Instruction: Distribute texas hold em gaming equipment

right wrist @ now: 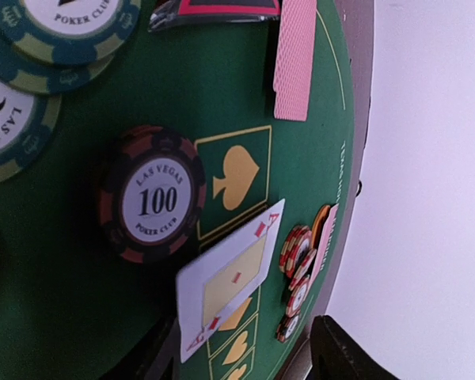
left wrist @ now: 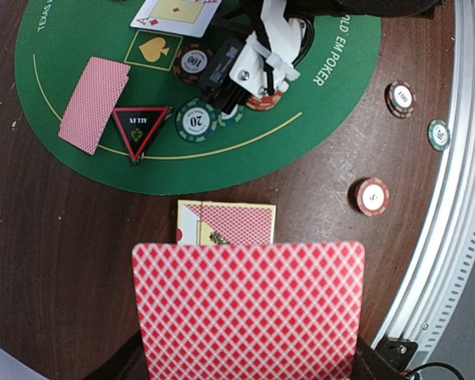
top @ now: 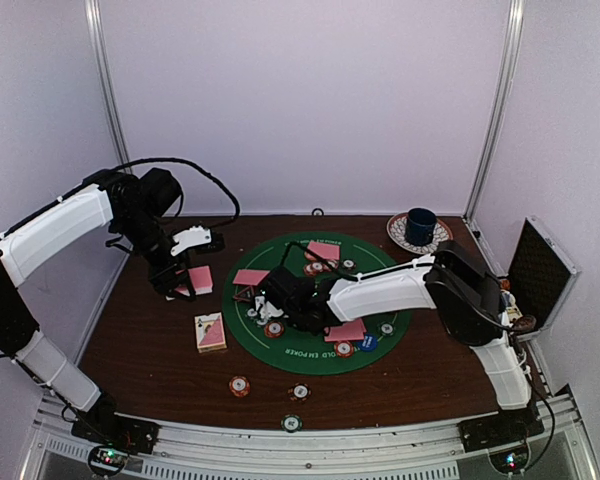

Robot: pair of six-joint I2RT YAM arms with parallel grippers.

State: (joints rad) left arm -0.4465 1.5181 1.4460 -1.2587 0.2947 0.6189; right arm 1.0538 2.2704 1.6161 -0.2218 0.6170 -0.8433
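My left gripper (top: 180, 283) grips a pink-backed card (left wrist: 249, 309) and holds it over the brown table left of the green mat (top: 400, 320). The card hides its fingertips. Below it lies the card box (left wrist: 226, 223). My right gripper (top: 271, 300) is low over the mat's left part, jaws apart. A face-up ace of diamonds (right wrist: 233, 277) sits between its fingers, touching the left one. A black 100 chip (right wrist: 152, 196), green chips (left wrist: 196, 120), the red-black triangle marker (left wrist: 138, 128) and a face-down card (left wrist: 95, 103) lie nearby.
More cards (top: 345, 330), a blue disc (top: 368, 343) and a chip pile (right wrist: 295, 265) lie on the mat. Loose chips (top: 240, 385) (top: 300, 392) (top: 292, 423) sit near the front edge. A dark blue cup (top: 420, 225) stands back right, and a black case (top: 542, 268) stands at the right.
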